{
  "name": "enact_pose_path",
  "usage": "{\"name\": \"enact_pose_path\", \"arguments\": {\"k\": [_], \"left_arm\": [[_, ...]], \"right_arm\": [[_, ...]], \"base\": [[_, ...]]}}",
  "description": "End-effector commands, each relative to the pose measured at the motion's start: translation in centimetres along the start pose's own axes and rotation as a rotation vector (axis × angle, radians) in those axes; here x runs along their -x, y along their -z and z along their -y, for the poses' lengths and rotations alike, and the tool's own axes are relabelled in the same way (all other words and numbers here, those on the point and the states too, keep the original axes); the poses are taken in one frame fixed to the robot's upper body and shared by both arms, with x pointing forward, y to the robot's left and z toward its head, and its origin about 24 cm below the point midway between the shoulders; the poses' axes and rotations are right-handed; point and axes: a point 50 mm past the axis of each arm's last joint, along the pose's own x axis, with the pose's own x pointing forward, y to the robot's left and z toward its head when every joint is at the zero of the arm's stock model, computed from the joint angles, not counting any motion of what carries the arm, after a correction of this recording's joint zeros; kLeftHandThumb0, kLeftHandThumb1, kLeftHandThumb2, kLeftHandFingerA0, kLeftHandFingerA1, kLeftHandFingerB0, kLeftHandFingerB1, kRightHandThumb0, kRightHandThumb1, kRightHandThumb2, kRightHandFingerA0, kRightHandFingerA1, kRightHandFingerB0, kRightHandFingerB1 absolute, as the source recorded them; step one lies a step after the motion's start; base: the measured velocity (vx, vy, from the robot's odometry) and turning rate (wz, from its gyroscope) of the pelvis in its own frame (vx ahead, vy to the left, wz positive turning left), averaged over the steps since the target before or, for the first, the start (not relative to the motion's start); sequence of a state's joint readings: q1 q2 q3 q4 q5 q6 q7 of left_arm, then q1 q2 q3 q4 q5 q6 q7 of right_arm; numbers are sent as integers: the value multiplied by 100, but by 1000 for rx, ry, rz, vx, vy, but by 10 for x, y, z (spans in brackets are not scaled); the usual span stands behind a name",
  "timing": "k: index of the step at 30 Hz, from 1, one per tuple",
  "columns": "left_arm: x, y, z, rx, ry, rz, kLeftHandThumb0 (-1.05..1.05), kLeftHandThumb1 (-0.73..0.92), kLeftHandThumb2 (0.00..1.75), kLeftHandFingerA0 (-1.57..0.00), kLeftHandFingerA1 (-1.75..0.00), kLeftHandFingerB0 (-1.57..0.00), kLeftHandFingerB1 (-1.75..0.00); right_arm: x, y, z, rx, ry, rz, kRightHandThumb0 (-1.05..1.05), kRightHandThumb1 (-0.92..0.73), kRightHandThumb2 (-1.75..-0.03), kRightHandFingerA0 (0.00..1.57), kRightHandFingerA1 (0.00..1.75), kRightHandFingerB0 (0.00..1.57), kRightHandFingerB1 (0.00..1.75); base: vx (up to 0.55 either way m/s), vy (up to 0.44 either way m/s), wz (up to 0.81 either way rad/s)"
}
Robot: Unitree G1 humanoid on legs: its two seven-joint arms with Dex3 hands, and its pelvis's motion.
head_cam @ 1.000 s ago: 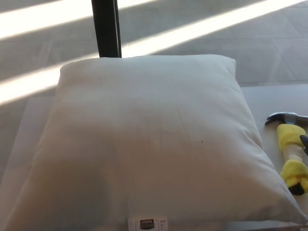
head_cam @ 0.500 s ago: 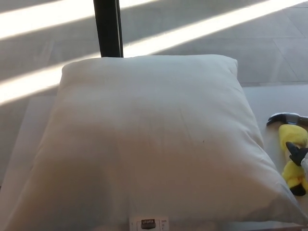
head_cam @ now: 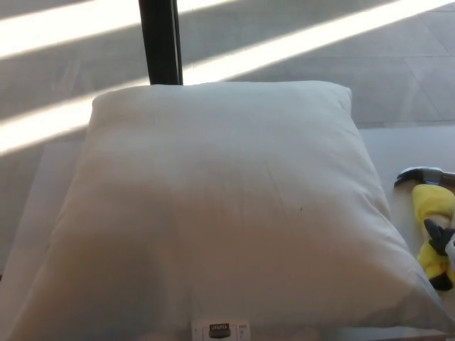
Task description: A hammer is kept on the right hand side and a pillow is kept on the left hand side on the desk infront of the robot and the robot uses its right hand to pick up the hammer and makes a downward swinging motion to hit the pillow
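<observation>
White pillow (head_cam: pixel 220 213) fills the desk (head_cam: pixel 412 145) centre. At 3 to 4 o'clock, hammer (head_cam: pixel 431 217) lies flat, yellow-wrapped handle, steel head toward 12. Right hand (head_cam: pixel 442 234) only partly in frame: one black fingertip shows over the handle; finger spread cannot be told.

Barely in view: only a sliver of the right hand (head_cam: pixel 442 235) at the picture's right edge. Black and matte, with a thick finger (head_cam: pixel 433 228) narrowing to a blunt dark tip. Smooth plastic-like surface, slightly glossy where light catches. Just behind the black part, a small patch of pale grey or white, cut off by the frame. No cables, screws or markings clear enough to tell at this size. Nothing of the forearm or of the left arm visible.
</observation>
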State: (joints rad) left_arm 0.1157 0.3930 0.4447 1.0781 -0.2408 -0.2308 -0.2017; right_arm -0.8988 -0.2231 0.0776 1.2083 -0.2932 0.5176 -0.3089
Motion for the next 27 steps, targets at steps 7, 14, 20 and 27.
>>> {"name": "enact_pose_path", "arguments": {"k": [7,14,20,27], "left_arm": [[0,-1,1,-34,2,14,-66,66,60,-77,-52,-68,-46],[-2,-1,4,-31,0,3,-68,62,60,-81,-51,-70,-45],[-2,1,6,-35,6,6,-66,64,60,-79,-51,-69,-46],[-1,1,4,-62,16,9,-69,64,60,-80,-52,-69,-45]], "right_arm": [[11,5,-34,128,-138,-30,-72,-54,-91,0,43,8,37],[11,7,-36,122,-150,-29,-71,-52,-89,0,43,6,35],[8,15,-34,231,-164,-41,-65,-70,-62,3,55,7,29],[3,38,-32,356,-138,-68,-29,-62,-58,108,91,24,52]], "base": [[0,0,0],[0,0,0],[0,0,0],[0,0,0]]}}
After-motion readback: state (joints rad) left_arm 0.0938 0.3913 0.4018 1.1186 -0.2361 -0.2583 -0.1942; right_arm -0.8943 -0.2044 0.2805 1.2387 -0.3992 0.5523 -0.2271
